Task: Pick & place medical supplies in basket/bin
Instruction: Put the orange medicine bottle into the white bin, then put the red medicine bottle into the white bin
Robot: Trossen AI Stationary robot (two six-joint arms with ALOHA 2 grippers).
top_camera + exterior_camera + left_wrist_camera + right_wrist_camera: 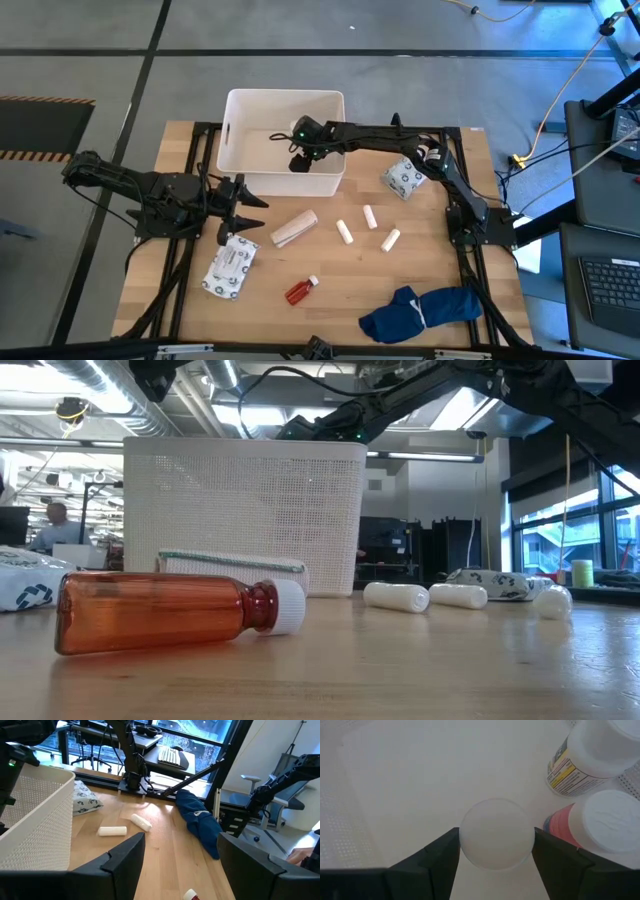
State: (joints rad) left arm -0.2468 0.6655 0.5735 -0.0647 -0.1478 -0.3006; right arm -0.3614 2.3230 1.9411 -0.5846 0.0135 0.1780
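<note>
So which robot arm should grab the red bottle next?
Probably the left. Its gripper hangs open near the red bottle, while the right gripper is over the white tub, holding a white cylinder.

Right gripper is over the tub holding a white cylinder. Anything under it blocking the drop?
Nothing directly below: the right gripper holds the white cylinder over bare floor of the white tub. Two white-capped bottles lie in the tub just beside it.
</note>
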